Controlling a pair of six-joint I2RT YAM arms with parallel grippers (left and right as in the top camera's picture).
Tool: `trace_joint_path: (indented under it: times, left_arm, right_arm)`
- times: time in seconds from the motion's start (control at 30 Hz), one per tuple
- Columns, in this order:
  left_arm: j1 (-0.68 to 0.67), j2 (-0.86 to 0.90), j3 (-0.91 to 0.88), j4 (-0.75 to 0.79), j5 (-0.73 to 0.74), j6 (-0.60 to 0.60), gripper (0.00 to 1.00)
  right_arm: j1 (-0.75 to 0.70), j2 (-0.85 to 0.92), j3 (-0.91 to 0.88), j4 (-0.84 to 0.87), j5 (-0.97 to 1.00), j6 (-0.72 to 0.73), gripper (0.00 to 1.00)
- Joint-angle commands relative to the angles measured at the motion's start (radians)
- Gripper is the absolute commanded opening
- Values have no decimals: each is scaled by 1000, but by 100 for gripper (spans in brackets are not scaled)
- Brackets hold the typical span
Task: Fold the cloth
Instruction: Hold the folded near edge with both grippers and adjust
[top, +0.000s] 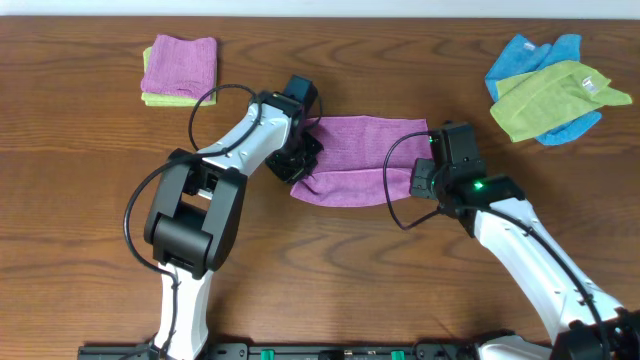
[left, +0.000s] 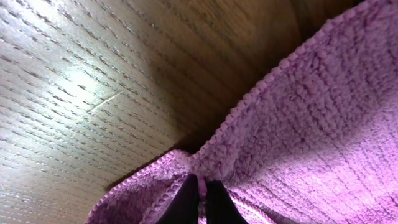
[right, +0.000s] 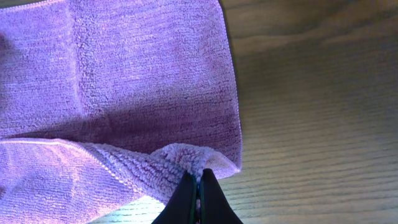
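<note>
Lying near the middle of the tabletop (top: 90, 200) in the overhead view, the cloth (top: 365, 150) is a violet-purple rectangle, longer from 9 o'clock to 3 o'clock than it is deep. Most of it rests flat on the wood. Its 6 o'clock edge is uneven and looks raised towards both lower corners.

At the cloth's 9 o'clock end, the left gripper (left: 200, 186) has its two dark fingers pressed together on a bunched bit of the hem. The left wrist view shows terry pile gathered into a small peak right at the fingertips. From there the cloth spreads towards 3 o'clock, and bare wood lies towards 10 o'clock.

At the cloth's 4 o'clock corner, the right gripper (right: 198, 180) is likewise pinched tight on the fabric. In the right wrist view that corner is drawn up into a small hump between the fingers. A crease runs from the hump towards 9 o'clock, and the flat part of the cloth lies beyond it towards 12 o'clock. The stitched side hem runs straight up from the corner, with wood grain to its 3 o'clock side.

Well apart from the cloth, at 10 o'clock on the tabletop, a pinker purple folded cloth (top: 182, 60) sits on a lime-green cloth (top: 160, 99), whose edge shows beneath it. At 2 o'clock, a rumpled green cloth (top: 555, 95) lies over a blue cloth (top: 525, 55).

No white tag can be made out on the cloth from any view.
</note>
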Motion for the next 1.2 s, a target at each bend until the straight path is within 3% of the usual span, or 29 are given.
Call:
trace_joint_path:
  times: [0.0, 0.27, 0.7, 0.93, 1.17]
  left_arm:
    - [-3, 19, 8, -5, 0, -1, 6]
    - [17, 13, 22, -5, 83, 25, 6]
    - [50, 6, 167, -165, 108, 100, 6]
    - [49, 6, 171, -167, 107, 125, 13]
    - [48, 7, 171, -171, 101, 135, 6]
  right_arm:
    - [-8, 6, 15, -1, 20, -15, 1]
    - [-8, 5, 16, -1, 20, -15, 2]
    - [-8, 5, 16, -1, 16, -15, 2]
    - [-8, 5, 16, -1, 13, -15, 1]
    - [-8, 5, 16, -1, 13, -15, 1]
